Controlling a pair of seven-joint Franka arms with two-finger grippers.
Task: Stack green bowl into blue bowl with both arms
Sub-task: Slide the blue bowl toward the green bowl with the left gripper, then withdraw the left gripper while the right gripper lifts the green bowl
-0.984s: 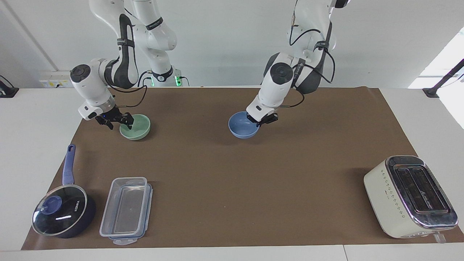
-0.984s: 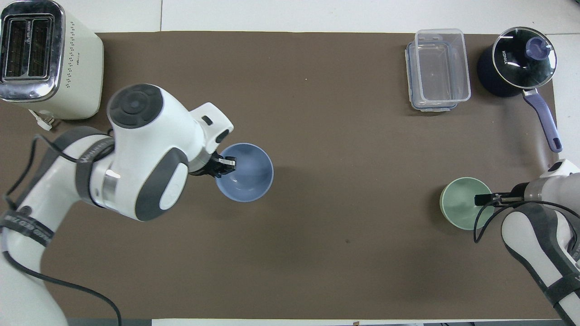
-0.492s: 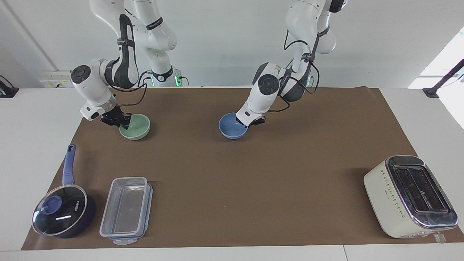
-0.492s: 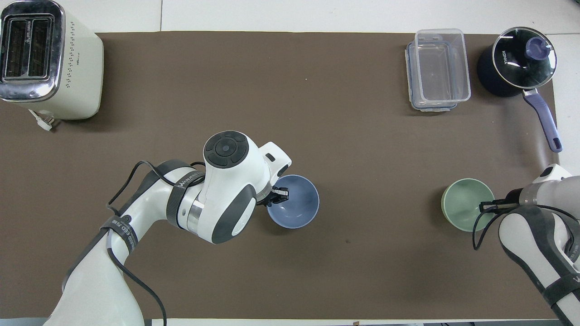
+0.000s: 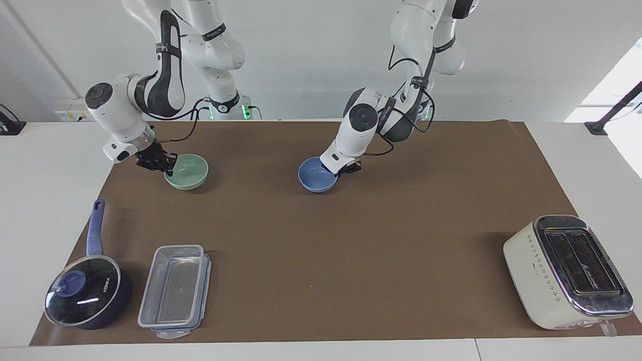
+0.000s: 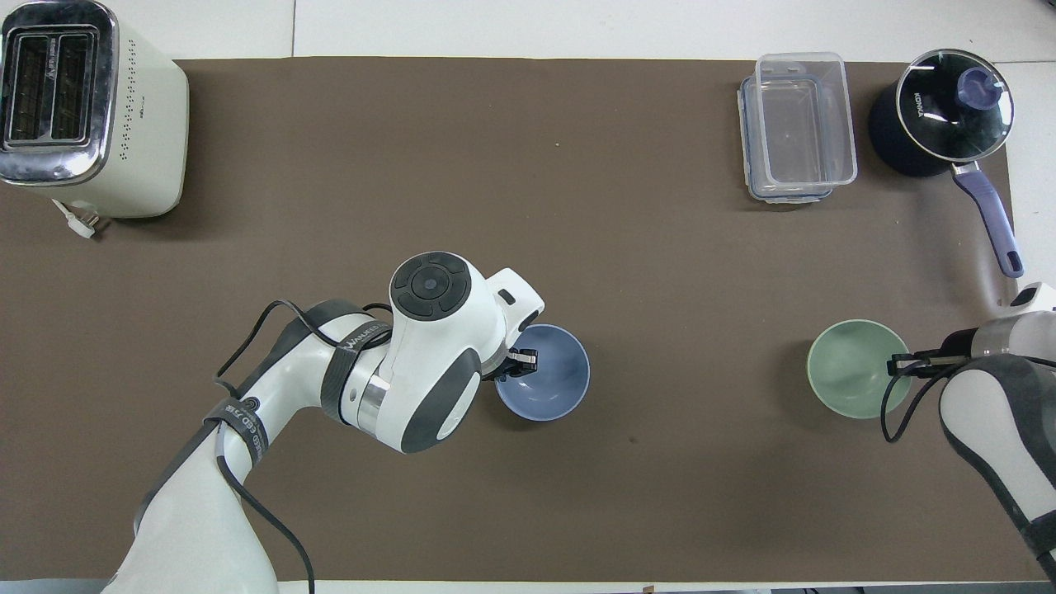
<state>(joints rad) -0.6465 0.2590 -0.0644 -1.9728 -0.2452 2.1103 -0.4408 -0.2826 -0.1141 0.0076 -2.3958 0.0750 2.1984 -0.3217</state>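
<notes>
- The left gripper point(image 5: 341, 170) is starting to open at the rim of the blue bowl point(image 5: 315, 175), at the edge toward the left arm's end of the table; one finger sits inside the bowl, and the bowl looks set on the brown mat point(image 5: 351, 240) or barely off it.
- The right gripper point(image 5: 161, 163) is closed on the rim of the green bowl point(image 5: 188, 171), at the edge toward the right arm's end; the bowl seems lifted slightly.
- To do this step well, I would park the blue bowl flat, then carry the green bowl level and high enough to clear the blue rim before lowering it centred.
- The left finger inside the blue bowl would likely block nesting, so it should let go first.
- Between the two grippers the mat is bare, giving a free path.
- Farther out from both grippers stand the saucepan point(image 5: 88, 296), clear container point(image 5: 173, 291) and toaster point(image 5: 567, 271), well apart from this path.
</notes>
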